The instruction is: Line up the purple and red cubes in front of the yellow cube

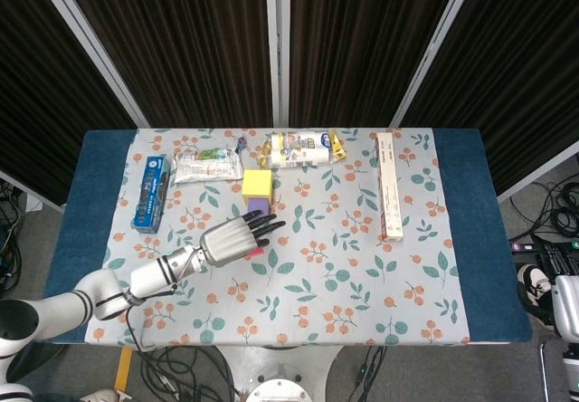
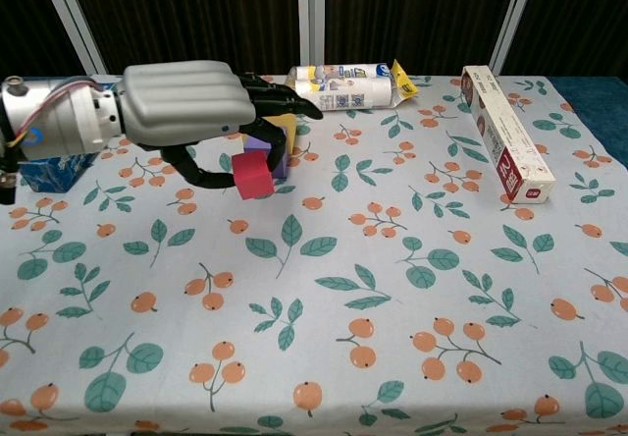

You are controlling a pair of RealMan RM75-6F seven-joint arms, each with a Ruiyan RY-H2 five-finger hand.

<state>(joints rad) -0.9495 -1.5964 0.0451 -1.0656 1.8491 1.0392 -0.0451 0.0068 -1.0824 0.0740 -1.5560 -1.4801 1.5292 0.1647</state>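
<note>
My left hand [image 2: 196, 107] [image 1: 237, 236] holds the red cube [image 2: 253, 174] [image 1: 254, 253] pinched between thumb and fingers, lifted above the cloth just in front of the purple cube [image 2: 276, 156] [image 1: 257, 205]. The purple cube sits right in front of the yellow cube [image 1: 258, 183] [image 2: 287, 122]; in the chest view the hand covers most of both. My right hand is at the right edge of the head view.
Along the back edge lie a blue box [image 1: 150, 191], a foil packet [image 1: 207, 164], a white tube pack [image 1: 300, 148] and a long white carton [image 1: 390, 186] at the right. The floral cloth [image 2: 392, 289] spreads across the table.
</note>
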